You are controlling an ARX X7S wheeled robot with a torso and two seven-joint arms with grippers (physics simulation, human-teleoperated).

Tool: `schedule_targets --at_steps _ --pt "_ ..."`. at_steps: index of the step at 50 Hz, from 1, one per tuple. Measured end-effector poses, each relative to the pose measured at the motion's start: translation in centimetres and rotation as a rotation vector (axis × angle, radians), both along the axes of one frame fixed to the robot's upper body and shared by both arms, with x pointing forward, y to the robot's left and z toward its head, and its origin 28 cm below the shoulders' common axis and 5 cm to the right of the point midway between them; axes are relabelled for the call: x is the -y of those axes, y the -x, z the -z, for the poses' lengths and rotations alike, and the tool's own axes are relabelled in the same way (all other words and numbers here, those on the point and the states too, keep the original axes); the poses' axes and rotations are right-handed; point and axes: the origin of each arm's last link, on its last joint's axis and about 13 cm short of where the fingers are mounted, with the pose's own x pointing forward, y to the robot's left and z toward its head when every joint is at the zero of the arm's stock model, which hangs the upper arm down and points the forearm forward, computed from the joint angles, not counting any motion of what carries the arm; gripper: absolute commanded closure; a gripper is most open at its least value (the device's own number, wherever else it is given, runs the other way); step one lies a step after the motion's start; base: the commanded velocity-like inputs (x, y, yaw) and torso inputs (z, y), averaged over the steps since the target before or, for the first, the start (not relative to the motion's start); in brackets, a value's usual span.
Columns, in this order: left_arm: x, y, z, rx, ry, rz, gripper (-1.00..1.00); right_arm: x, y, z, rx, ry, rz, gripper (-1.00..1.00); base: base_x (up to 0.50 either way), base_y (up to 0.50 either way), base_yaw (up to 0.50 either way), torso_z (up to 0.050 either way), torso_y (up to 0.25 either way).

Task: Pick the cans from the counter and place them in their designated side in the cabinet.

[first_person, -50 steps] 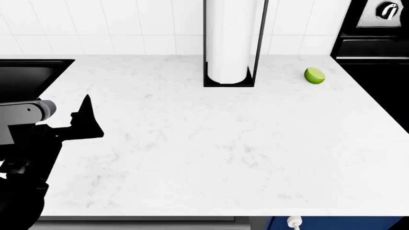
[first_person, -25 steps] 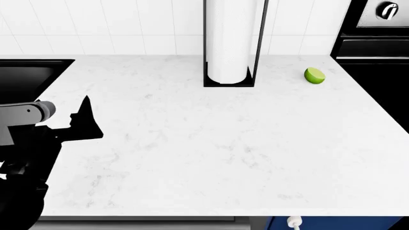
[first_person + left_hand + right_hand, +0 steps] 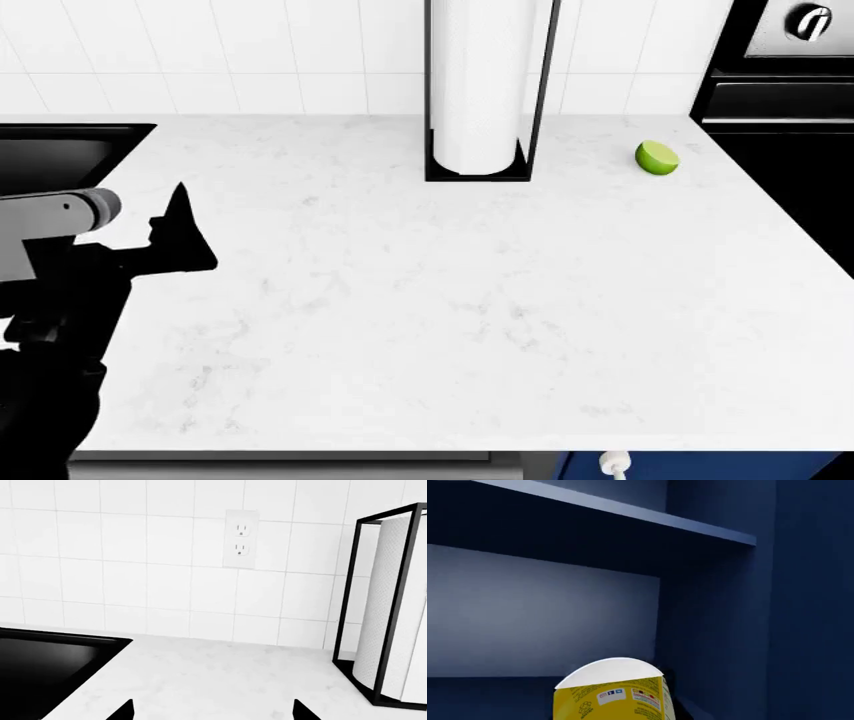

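Note:
A yellow-labelled can (image 3: 610,692) with a pale lid fills the low middle of the right wrist view, inside the dark blue cabinet (image 3: 720,630), close to its side wall. My right gripper (image 3: 617,714) holds it; the fingers are almost wholly hidden behind the can, and this arm is out of the head view. Over the left part of the white counter (image 3: 467,300) my left gripper (image 3: 180,220) hovers open. In its wrist view its two black fingertips (image 3: 125,711) stand far apart above bare counter (image 3: 220,680).
A paper towel roll in a black frame (image 3: 487,90) stands at the back of the counter, a green lime (image 3: 657,157) to its right. The black sink (image 3: 60,160) lies at the left, the black stove (image 3: 787,130) at the right. A cabinet shelf (image 3: 627,515) runs overhead.
In the head view my left gripper has risen slightly and edged toward the back. Nothing on the counter has moved.

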Motion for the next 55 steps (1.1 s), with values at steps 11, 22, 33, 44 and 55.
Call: schedule_targets --at_steps 11,22,33,44,55 --pt "0.2 -0.6 -1.0 0.002 0.007 -0.034 -1.00 -0.9 -0.4 0.8 -0.112 -0.027 -0.079 1.00 0.00 0.00 0.00 0.000 0.000" --pt "0.1 -0.9 -1.3 -0.001 0.019 -0.068 -1.00 -1.6 -0.6 1.0 -0.141 -0.019 -0.101 1.00 0.00 0.00 0.00 0.000 0.000" --pt "-0.1 -1.0 -1.3 -0.003 0.022 -0.089 -1.00 -2.2 -0.6 0.8 -0.140 0.002 -0.114 1.00 0.00 0.00 0.00 0.000 0.001" --pt "-0.5 -1.1 -2.1 0.008 0.009 -0.103 -1.00 -2.5 -0.7 0.8 -0.140 0.018 -0.118 1.00 0.00 0.00 0.00 0.000 0.000" --pt "-0.9 -2.6 -3.7 -0.026 -0.025 -0.109 -1.00 -2.7 -1.1 1.0 -0.145 0.027 -0.120 1.00 0.00 0.00 0.00 0.000 0.000"
